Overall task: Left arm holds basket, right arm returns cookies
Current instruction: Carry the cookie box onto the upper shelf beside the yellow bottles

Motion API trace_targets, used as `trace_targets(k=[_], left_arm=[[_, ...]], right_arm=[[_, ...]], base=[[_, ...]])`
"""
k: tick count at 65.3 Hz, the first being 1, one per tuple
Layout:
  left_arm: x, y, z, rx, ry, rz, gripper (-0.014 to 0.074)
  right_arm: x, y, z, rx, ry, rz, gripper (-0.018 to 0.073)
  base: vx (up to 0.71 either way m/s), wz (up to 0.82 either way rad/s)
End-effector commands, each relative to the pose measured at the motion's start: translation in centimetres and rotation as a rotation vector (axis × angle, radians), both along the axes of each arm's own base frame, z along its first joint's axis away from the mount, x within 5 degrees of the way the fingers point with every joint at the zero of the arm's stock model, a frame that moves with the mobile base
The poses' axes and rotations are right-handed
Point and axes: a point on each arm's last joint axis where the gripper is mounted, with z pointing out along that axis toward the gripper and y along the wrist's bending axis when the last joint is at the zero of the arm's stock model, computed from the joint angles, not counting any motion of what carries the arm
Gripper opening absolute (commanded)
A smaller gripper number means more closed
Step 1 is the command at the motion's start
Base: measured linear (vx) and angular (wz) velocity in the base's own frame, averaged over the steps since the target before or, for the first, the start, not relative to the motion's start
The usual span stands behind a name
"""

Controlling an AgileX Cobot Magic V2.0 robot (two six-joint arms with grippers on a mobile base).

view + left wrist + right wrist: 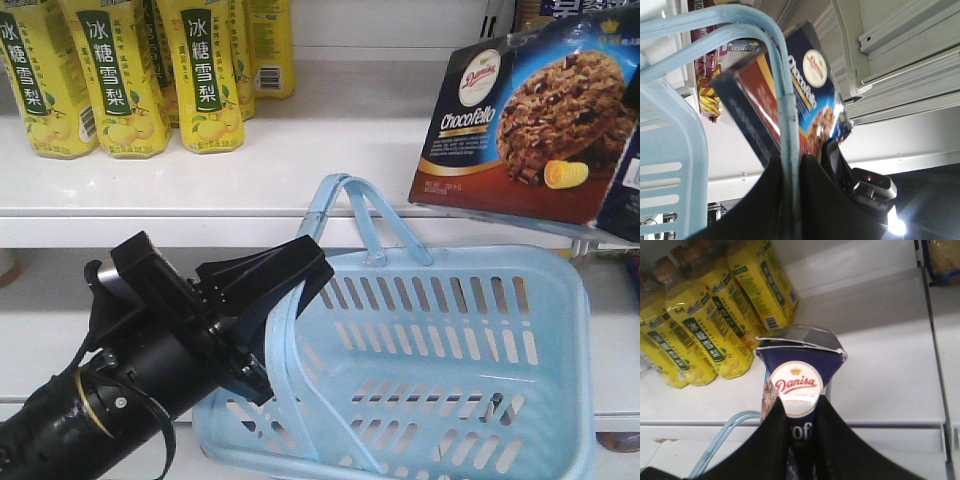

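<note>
- White shop shelving point(300, 190) fills the background, with yellow drink bottles point(120, 80) ranked on the upper board at the left and open board to their right
- Cookies point(540, 120), a dark navy carton, hang in the air over the front edge of that shelf at the upper right, tilted, above the far right corner of the basket point(450, 380) and clear of it
- The right gripper point(802, 440) is clenched on the carton's upper part, black jaws pressing both faces just under the white oval logo; the right arm itself is out of the front view
- The left gripper point(265, 320) is clamped on one hoop handle point(290, 330) of the light blue basket, holding it in front of the lower shelf; the basket looks empty
- Risk, as I judge it: the carton's bottom corner may catch the shelf lip if it goes in tilted, since it sits right at the edge
- Risk: the top flap point(800, 342) looks dented and loose, so a thin card box squeezed this hard could buckle or twist in the jaws
- Risk: set down leaning, a tall narrow box could topple toward the bottles or fall back into the basket
- Risk: the basket hangs from a single handle, so it could swing or sag
- Readable on the carton: "Danisa" in red under a crown, "ChocoFello" in white, beside a chocolate-chip cookie picture
- Bottles carry green bands with Chinese characters reading 冰糖雪梨, plus barcodes; smaller print is unreadable
</note>
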Motion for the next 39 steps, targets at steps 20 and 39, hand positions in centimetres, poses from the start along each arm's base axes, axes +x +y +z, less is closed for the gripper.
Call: trace_targets(k=[20,39], left_arm=[[0.8,1.2,2.5,-0.146,-0.071,0.109,0.0],[0.8,1.2,2.5,-0.146,-0.071,0.109,0.0]], right_arm=[[5.3,2.3,1.7,-0.251,-0.368,-0.017,-0.0011],[8.9,4.6,0.0,-0.422,-0.424,0.024,-0.0006]], base=[[0.0,0.0],[0.0,0.0]])
